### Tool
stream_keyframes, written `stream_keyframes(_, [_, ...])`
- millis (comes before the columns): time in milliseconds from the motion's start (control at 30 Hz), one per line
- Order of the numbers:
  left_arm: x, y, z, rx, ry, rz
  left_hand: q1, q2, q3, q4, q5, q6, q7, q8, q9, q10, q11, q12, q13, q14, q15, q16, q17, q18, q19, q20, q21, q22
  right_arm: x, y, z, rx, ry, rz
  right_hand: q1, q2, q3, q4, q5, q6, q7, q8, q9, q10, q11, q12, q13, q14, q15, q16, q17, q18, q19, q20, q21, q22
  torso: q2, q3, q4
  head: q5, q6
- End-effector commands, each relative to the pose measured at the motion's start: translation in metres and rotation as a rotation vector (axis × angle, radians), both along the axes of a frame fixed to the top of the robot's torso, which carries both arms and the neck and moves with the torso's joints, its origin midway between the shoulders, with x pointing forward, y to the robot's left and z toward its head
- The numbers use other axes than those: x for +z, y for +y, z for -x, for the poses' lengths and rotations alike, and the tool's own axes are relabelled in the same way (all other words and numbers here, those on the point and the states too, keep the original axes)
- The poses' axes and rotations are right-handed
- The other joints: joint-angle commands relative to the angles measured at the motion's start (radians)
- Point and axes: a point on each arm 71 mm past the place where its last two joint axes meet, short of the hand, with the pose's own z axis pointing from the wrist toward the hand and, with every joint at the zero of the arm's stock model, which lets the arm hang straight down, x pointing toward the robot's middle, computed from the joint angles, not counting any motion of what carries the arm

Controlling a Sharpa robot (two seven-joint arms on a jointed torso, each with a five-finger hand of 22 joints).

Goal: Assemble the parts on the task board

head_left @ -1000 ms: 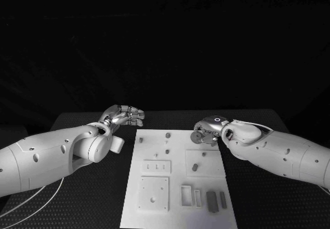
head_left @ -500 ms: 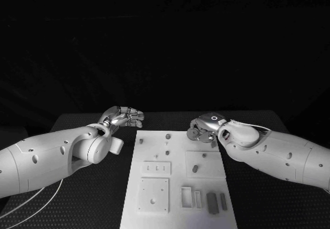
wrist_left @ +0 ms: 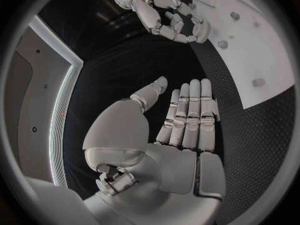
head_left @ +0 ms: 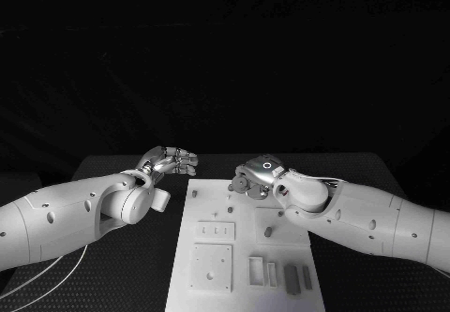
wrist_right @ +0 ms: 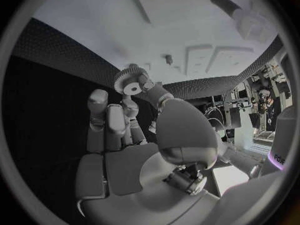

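Right robot hand [head_left: 251, 179], pinching small toothed grey gear [wrist_right: 132, 82], has moved leftward over white rectangular task board [head_left: 246, 260] toward its pegs; left robot hand [head_left: 172, 160] empty, fingers apart, off the board.

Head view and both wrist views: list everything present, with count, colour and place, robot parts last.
Table: one, black, under everything.
Task board: one, white, mid-table between the arms.
Raised plates: several, white, on the board.
Pegs: several small, grey, standing in the board.
Bars: two, grey, near board corner.
Gear: one, grey, pinched in the right hand.
Left hand: silver, holding nothing, beside the board's far corner.
Right hand: silver, over the board's far end.
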Motion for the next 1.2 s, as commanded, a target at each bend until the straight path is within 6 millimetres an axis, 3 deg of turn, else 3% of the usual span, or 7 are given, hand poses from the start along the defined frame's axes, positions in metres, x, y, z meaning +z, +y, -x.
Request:
stream_keyframes(33, [0.002, -0.002, 0.000, -0.001, -0.010, 0.000, 0.000, 0.001, -0.004, -0.001, 0.005, -0.004, 0.004, -0.004, 0.001, 0.001, 0.004, -0.006, 0.001, 0.006, 0.000, -0.007, 0.002, 0.015, 0.007, 0.000, -0.007, 0.001, 0.000, 0.006, 0.001, -0.008, -0.045, 0.024, 0.001, -0.011, -0.004, 0.000, 0.001, 0.183, -0.012, -0.004, 0.000, -0.019, -0.020, -0.006, -0.001, 0.007, 0.000, -0.001, 0.001, 0.062, 0.006, -0.002, 0.002, 0.015, 0.001, 0.0001, 0.0009, 0.003, 0.000])
stream_keyframes(200, [0.002, -0.004, 0.000, -0.006, -0.010, 0.001, 0.001, 0.001, -0.004, -0.001, 0.005, -0.004, 0.003, -0.004, 0.002, 0.001, 0.004, -0.006, 0.001, 0.006, 0.000, -0.007, 0.002, 0.015, 0.007, 0.000, -0.007, 0.001, -0.006, 0.022, 0.005, 0.016, -0.034, 0.024, 0.000, -0.012, -0.003, 0.000, 0.001, 0.182, -0.012, -0.005, -0.001, -0.018, -0.020, -0.007, -0.002, 0.007, 0.000, -0.001, 0.000, 0.062, 0.007, -0.002, 0.002, 0.015, 0.001, 0.0006, 0.0033, 0.003, 0.000])
stream_keyframes(400, [0.002, -0.005, 0.000, -0.008, -0.009, 0.001, 0.001, 0.001, -0.004, -0.001, 0.005, -0.004, 0.003, -0.004, 0.002, 0.002, 0.004, -0.006, 0.001, 0.006, 0.000, -0.008, 0.002, 0.015, 0.007, 0.000, -0.007, 0.001, -0.014, 0.035, 0.009, 0.037, -0.018, 0.027, 0.001, -0.012, -0.002, 0.000, 0.001, 0.181, -0.012, -0.006, -0.001, -0.017, -0.020, -0.008, -0.004, 0.008, 0.000, -0.002, -0.001, 0.062, 0.008, -0.002, 0.001, 0.014, 0.001, 0.0014, 0.0014, 0.007, -0.002])
stream_keyframes(633, [0.001, -0.009, 0.000, -0.021, -0.003, 0.004, 0.000, 0.001, -0.005, 0.000, 0.005, -0.004, 0.004, -0.005, 0.002, 0.001, 0.004, -0.007, 0.001, 0.006, 0.000, -0.008, 0.002, 0.015, 0.007, 0.001, -0.008, 0.001, -0.025, 0.038, 0.009, 0.031, 0.003, 0.040, -0.002, -0.013, -0.002, 0.001, 0.001, 0.179, -0.011, -0.008, -0.002, -0.015, -0.020, -0.009, -0.006, 0.010, 0.000, -0.003, -0.001, 0.062, 0.009, -0.002, 0.000, 0.014, 0.001, 0.0009, 0.0009, 0.000, -0.006])
stream_keyframes(900, [0.001, -0.009, -0.001, -0.021, -0.001, 0.003, 0.000, 0.001, -0.005, 0.000, 0.005, -0.004, 0.004, -0.005, 0.002, 0.001, 0.005, -0.008, 0.001, 0.006, 0.000, -0.009, 0.003, 0.015, 0.007, 0.001, -0.008, 0.001, -0.030, 0.039, 0.011, 0.038, 0.002, 0.051, -0.001, -0.014, -0.001, 0.000, 0.001, 0.179, -0.011, -0.009, -0.002, -0.015, -0.019, -0.010, -0.008, 0.011, 0.001, -0.003, 0.000, 0.062, 0.010, -0.003, 0.000, 0.014, 0.001, 0.0015, 0.0016, 0.016, -0.009])
stream_keyframes(1200, [0.001, -0.010, -0.001, -0.023, -0.002, 0.003, 0.000, 0.000, -0.005, 0.000, 0.005, -0.005, 0.004, -0.006, 0.002, 0.001, 0.005, -0.009, 0.002, 0.006, 0.000, -0.010, 0.003, 0.015, 0.007, 0.001, -0.009, 0.001, -0.033, 0.038, 0.007, 0.025, 0.005, 0.054, -0.001, -0.016, 0.000, -0.001, 0.001, 0.178, -0.010, -0.010, -0.002, -0.014, -0.019, -0.010, -0.009, 0.011, 0.001, -0.003, -0.001, 0.062, 0.010, -0.003, -0.001, 0.014, 0.000, 0.0023, -0.0005, 0.020, -0.011])
